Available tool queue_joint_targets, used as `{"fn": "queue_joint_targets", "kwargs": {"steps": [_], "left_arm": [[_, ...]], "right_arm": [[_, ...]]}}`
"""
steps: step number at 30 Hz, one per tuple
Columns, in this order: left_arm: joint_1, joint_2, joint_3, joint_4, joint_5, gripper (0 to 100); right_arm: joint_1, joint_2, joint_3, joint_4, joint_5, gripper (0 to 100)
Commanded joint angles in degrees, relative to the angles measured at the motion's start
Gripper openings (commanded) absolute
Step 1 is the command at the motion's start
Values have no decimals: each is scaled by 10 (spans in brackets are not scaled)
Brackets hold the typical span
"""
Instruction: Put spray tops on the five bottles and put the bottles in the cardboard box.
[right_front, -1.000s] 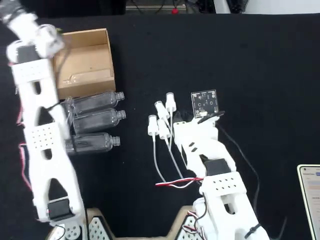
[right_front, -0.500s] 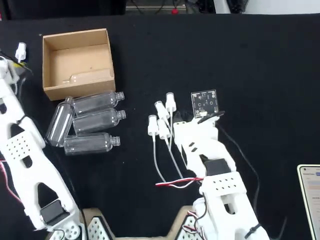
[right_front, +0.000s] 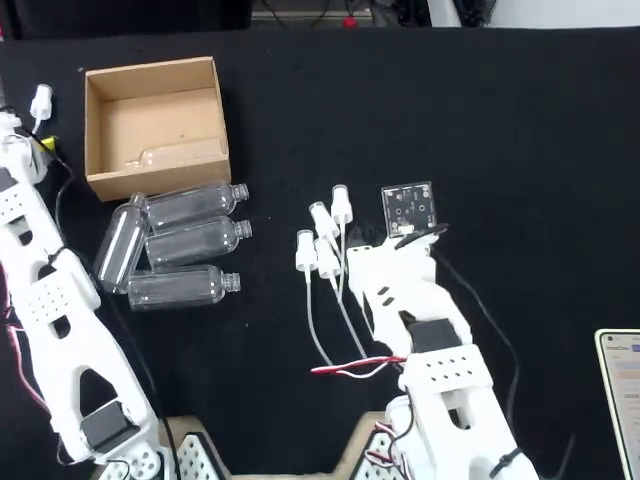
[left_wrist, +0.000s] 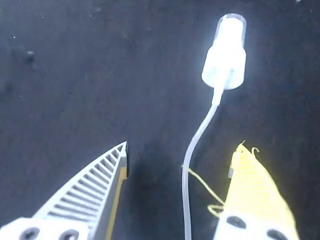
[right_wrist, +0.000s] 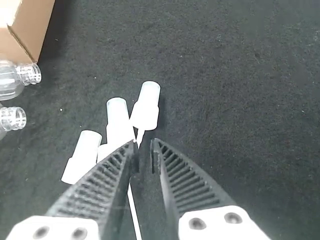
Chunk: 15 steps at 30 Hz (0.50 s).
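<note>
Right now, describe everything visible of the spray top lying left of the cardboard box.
The spray top is white, plastic by its look: a rounded collar and a narrower nozzle cap, with a thin translucent dip tube curving from the collar. It lies flat on the black table, apart from the cardboard box. Its tube runs back between the open fingers of the left hand; whether it touches them is unclear.

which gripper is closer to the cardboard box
Left. The left gripper is just beside the cardboard box, over a lone spray top. The right gripper is farther away, at the group of spray tops past the bottles.
</note>
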Motion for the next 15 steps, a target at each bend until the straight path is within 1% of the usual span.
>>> {"fn": "queue_joint_targets", "kwargs": {"steps": [1,3,4,5,6,7,8,10,15], "left_arm": [[15,4,-8,-14,-2,209],[19,8,-8,-13,-2,52],[20,9,-8,-7,-2,12],[21,9,-8,7,-2,52],[25,7,-8,25,-2,59],[29,4,-8,43,-1,30],[32,4,-11,60,0,25],[32,4,-42,98,16,27],[20,-25,-37,162,55,30]], "right_arm": [[8,-13,-6,-13,-3,57],[8,-13,-6,-13,-3,57],[8,-13,-6,-13,-3,57],[8,-13,-6,-13,-3,57],[8,-13,-6,-13,-3,57],[8,-13,-6,-13,-3,57],[8,-13,-6,-13,-3,57],[8,-13,-6,-13,-3,57],[8,-13,-6,-13,-3,57]]}}
